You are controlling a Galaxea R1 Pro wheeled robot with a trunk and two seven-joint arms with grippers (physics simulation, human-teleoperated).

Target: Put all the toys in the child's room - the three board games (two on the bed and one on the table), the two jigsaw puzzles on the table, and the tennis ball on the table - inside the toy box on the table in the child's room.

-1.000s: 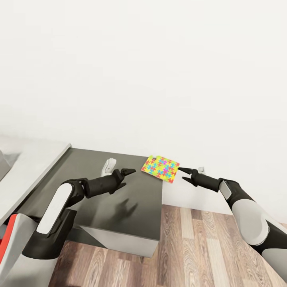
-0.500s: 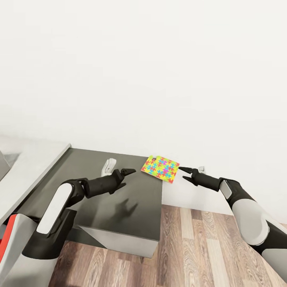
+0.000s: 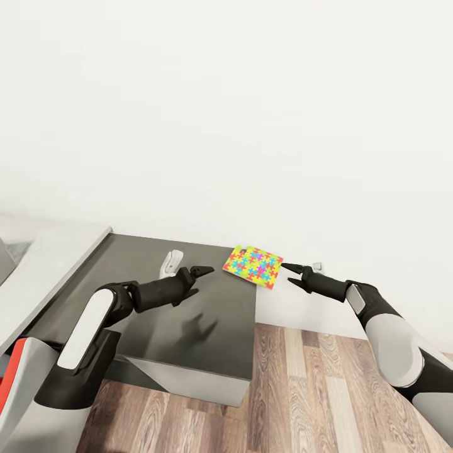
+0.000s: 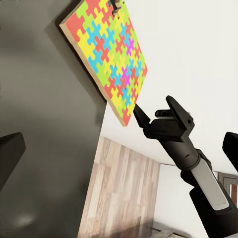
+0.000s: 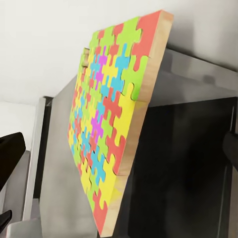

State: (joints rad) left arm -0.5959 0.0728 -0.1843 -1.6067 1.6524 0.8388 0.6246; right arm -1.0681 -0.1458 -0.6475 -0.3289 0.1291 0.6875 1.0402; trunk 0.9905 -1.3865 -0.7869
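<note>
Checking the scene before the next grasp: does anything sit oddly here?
Yes. The jigsaw puzzle lies at the far corner of the dark cabinet top, one corner jutting over the edge beside the open right end effector.

Jigsaw (image 3: pixel 253 266) lying flat at far right corner of dark cabinet top (image 3: pixel 157 308), overhanging the edge, against white wall (image 3: pixel 251 113). Right gripper (image 3: pixel 289 270) just beside its overhanging edge, jaws parted, over plank floor (image 3: pixel 314 390). Left gripper (image 3: pixel 206 271) above cabinet, near jigsaw, jaws parted. Small white object (image 3: pixel 171 262) behind it. Light grey table (image 3: pixel 44 264) at left.
</note>
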